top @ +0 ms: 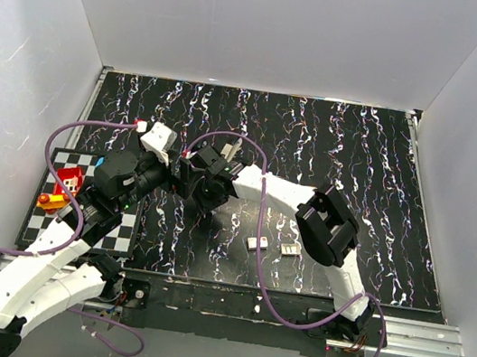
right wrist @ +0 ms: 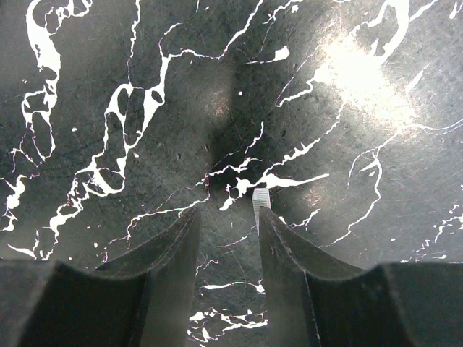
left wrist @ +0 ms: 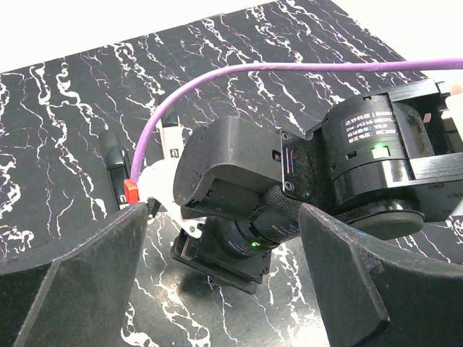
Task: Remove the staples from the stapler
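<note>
A: Stapler (left wrist: 112, 155)?
B: Slim, dark, matte, lying on the marbled table (left wrist: 304, 65) just behind the right gripper (right wrist: 228, 213).
A: Jaws?
B: That one tips down close to the table. Its gap is narrow, with a ridged silvery sliver (right wrist: 260, 196) at one fingertip (right wrist: 278, 238). The left gripper (left wrist: 221, 217) gapes wide.

We see the left arm (top: 39, 278) and right arm (top: 327, 225) meeting left of centre over the black marbled table (top: 360, 162). Lower centre, one pale block (top: 257, 243) lies near another (top: 289, 250). At far left, a checkered board (top: 121, 237) carries a red toy (top: 67, 177).

Straight ahead of the left gripper (left wrist: 224, 211), between its spread fingers, the right arm's wrist (left wrist: 246, 181) and purple cable (left wrist: 217, 76) block the way. The right gripper (right wrist: 228, 214) hangs close over the marbled table (right wrist: 108, 108), with open surface beyond its tips.
</note>
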`<state>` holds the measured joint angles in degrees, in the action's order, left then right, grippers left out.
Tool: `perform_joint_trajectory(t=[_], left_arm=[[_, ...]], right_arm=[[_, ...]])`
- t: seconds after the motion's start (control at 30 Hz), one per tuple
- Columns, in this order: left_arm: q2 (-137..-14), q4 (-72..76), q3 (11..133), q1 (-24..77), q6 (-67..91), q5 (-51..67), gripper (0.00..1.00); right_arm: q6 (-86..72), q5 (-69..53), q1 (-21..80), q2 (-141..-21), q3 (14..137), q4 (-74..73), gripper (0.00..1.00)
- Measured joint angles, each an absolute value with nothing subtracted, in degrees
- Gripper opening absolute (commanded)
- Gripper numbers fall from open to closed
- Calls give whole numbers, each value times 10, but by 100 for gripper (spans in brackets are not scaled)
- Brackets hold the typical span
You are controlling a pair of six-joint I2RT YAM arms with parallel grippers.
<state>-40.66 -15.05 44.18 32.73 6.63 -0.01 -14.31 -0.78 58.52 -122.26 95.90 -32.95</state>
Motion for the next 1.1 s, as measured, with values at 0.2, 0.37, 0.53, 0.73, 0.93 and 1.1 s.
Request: perform_joint_trajectory(t=[0.2, 0.37, 0.53, 0.73, 0.93, 1.1], left_arm=[[-407, -150, 442, 327, 66, 0, 86], [-407, -150, 442, 327, 66, 0, 86], [-407, -150, 442, 327, 66, 0, 86], [-408, -150, 442, 327, 66, 0, 86], [-408, -150, 442, 327, 66, 0, 86], [-408, -151, 442, 327, 66, 0, 86]], right_arm=[[-143, -1, 585, -1223, 959, -329, 47], [-143, 5, 585, -1223, 959, -329, 47], [-142, 14, 585, -1227, 959, -329, 47], [-141, 19, 585, -1239, 959, -328, 47], [-139, 27, 585, -1239, 959, -329, 47], [-139, 31, 585, -1240, 963, -331, 46]])
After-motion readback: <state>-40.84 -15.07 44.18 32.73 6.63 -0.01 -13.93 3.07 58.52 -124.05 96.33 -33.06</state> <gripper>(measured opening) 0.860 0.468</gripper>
